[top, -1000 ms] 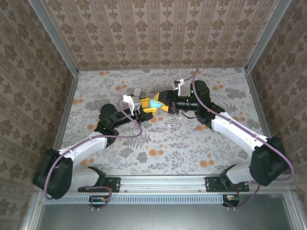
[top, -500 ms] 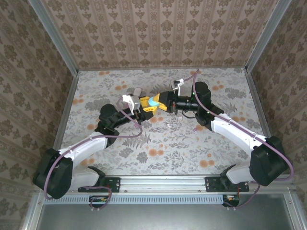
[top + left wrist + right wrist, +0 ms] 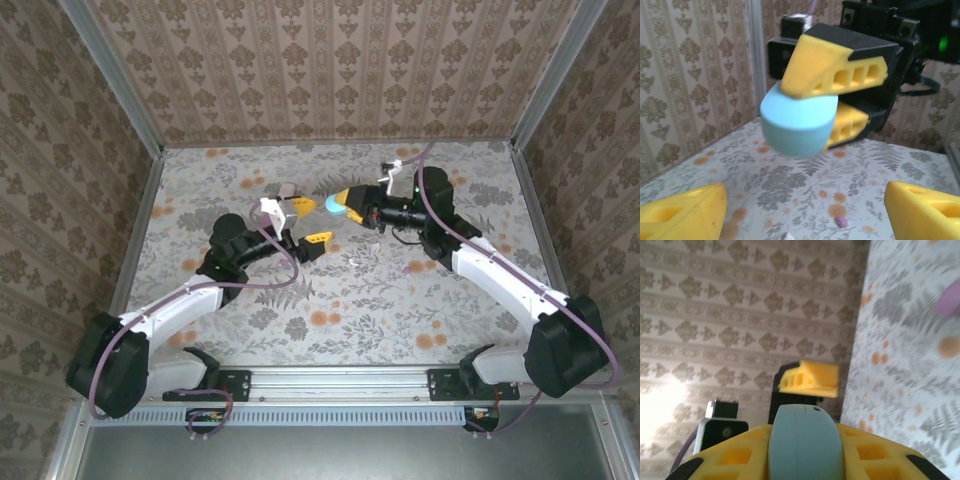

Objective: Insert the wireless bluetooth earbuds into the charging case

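The left arm (image 3: pixel 185 300) stretches from the near left corner toward mid-table. The left claw (image 3: pixel 320 222) stands wide open, holding nothing. The right arm (image 3: pixel 500 275) bends in from the near right, and the right claw (image 3: pixel 338 203) is clamped on the teal charging case (image 3: pixel 799 125), held up off the table just right of the left claw's fingers. A pink earbud (image 3: pixel 841 220) lies on the flowered tabletop (image 3: pixel 400 320) below them. Patterned walls (image 3: pixel 330 70) close in the left, far and right sides.
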Controlling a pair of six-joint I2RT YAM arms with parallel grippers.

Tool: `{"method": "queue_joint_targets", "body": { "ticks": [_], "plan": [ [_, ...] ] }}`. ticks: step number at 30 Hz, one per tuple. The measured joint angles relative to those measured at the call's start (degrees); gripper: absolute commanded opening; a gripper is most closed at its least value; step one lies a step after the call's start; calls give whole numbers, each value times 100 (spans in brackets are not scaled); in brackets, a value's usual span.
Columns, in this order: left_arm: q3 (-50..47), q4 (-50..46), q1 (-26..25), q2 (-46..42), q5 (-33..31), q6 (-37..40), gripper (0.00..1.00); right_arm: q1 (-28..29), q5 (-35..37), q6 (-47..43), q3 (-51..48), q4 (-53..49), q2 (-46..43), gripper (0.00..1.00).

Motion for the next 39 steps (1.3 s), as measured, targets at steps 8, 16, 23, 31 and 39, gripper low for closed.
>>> {"method": "queue_joint_targets", "body": {
  "ticks": [8,16,23,31,39],
  "plan": [
    [107,-1032,0,-442,-870,356,86,-1611,1034,-1276,-313,-1427,-192,25],
    [684,-2031,24,-407,-1587,385,85,-2505,1394,-2055,-671,-2000,1071,25],
    [951,-2446,155,-304,-1694,271,84,-2677,1438,-2472,-507,-2055,2190,26],
    [951,-2647,208,-304,-1714,223,84,-2824,1456,-2857,-247,-2107,2579,33],
    [1189,-2986,376,-107,-1873,-4,78,-2907,1534,-3303,-114,-2481,2653,43]
  ]
}}
